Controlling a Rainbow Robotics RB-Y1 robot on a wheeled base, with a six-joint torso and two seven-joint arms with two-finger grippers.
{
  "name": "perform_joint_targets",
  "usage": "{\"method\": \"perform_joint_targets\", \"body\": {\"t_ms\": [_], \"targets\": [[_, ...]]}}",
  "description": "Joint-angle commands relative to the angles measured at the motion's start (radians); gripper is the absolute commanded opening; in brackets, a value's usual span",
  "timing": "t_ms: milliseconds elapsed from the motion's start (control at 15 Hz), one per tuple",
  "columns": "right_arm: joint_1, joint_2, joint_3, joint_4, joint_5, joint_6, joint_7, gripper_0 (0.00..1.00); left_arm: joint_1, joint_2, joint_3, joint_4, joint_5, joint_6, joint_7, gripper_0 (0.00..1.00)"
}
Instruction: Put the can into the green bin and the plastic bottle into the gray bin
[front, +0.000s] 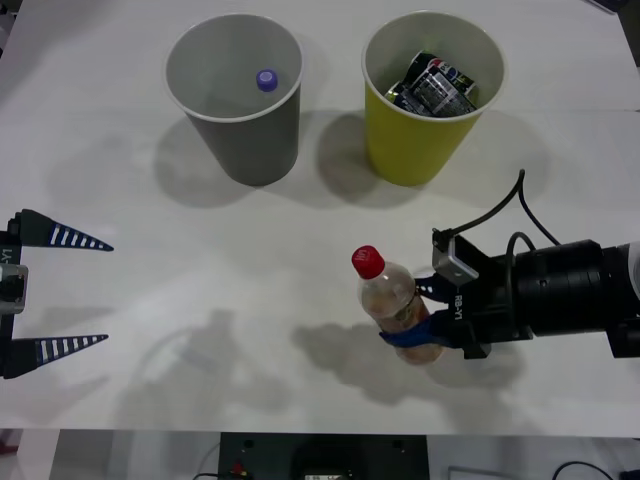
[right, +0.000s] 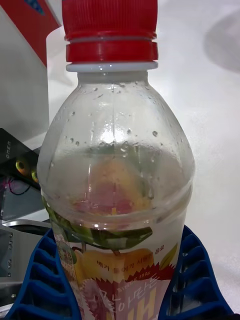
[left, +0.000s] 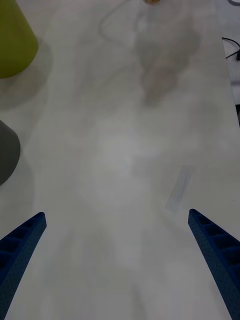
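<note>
My right gripper (front: 410, 318) is shut on the lower body of the plastic bottle (front: 390, 298), a clear bottle with a red cap and a fruit label, over the table's front right. In the right wrist view the bottle (right: 117, 165) stands between the blue fingers (right: 42, 285). Its base is clear of the table. The green bin (front: 415, 150) stands at the back right with several dark cans (front: 435, 85) inside. To its left is the gray bin (front: 250, 145). My left gripper (front: 105, 292) hangs open at the left edge, holding nothing.
A small bottle with a purple-blue cap (front: 266, 79) lies inside the gray bin. The white table (front: 230, 290) is bare between the grippers. The left wrist view shows the green bin's wall (left: 12, 40) and the gray bin's wall (left: 7, 155). Equipment sits below the table's front edge.
</note>
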Motion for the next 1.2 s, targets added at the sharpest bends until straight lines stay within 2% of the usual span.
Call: {"method": "perform_joint_targets", "body": {"t_ms": [67,467,667,800,1200], "targets": [[-0.030,-0.017,0.004,-0.084,0.076,0.002,-0.204,0.00,0.000,0.000,0.000,0.000,0.000,0.000,0.000,0.98],[-0.201,-0.077,0.075,-0.158,0.116,0.001,-0.560,0.00,0.000,0.000,0.000,0.000,0.000,0.000,0.000,0.98],[-0.330,-0.117,0.133,-0.159,0.138,0.019,-0.687,0.00,0.000,0.000,0.000,0.000,0.000,0.000,0.000,0.98],[-0.407,-0.141,0.172,-0.147,0.134,0.038,-0.718,0.00,0.000,0.000,0.000,0.000,0.000,0.000,0.000,0.98],[-0.703,-0.164,0.267,0.014,0.023,0.041,-0.718,0.00,0.000,0.000,0.000,0.000,0.000,0.000,0.000,0.98]]}}
